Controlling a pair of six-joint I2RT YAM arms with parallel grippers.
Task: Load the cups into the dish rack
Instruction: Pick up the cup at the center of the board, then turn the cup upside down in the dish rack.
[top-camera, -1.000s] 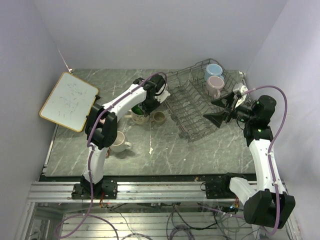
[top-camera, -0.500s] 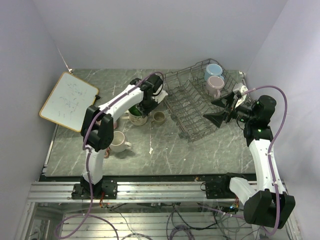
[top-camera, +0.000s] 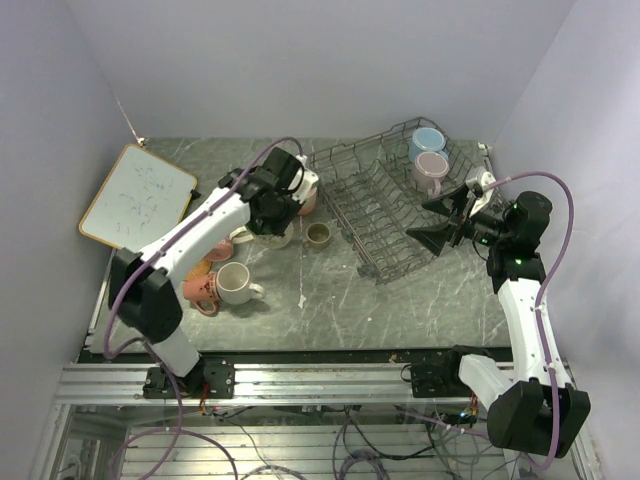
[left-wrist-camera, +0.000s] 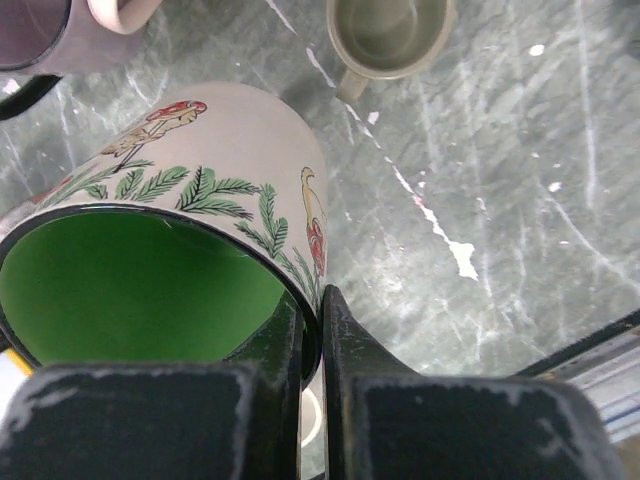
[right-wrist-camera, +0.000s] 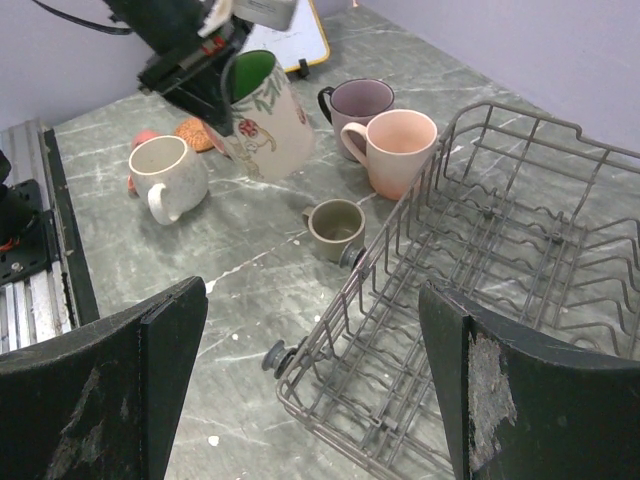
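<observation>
Two mugs, blue (top-camera: 428, 141) and pink (top-camera: 432, 166), sit in the far corner of the rack (top-camera: 342, 218), and a third looks bound there. The left end effector (left-wrist-camera: 310, 310) is pinched tight on the rim of the floral mug (left-wrist-camera: 200, 190), one finger inside the green lining and one outside. The mug hangs tilted, seemingly clear of the worktop (top-camera: 330, 300). A rim pinch makes sense here — it leaves the handle free, and the mouth can be tipped down over the tines. The right end effector (top-camera: 435, 222) hovers wide open and empty by the rack's right side, probably parked out of the left arm's way. Olive (right-wrist-camera: 335, 228), peach (right-wrist-camera: 400, 150), mauve (right-wrist-camera: 360, 105) and cream (right-wrist-camera: 165, 170) mugs wait on the worktop beside the rack — plenty left to load.
</observation>
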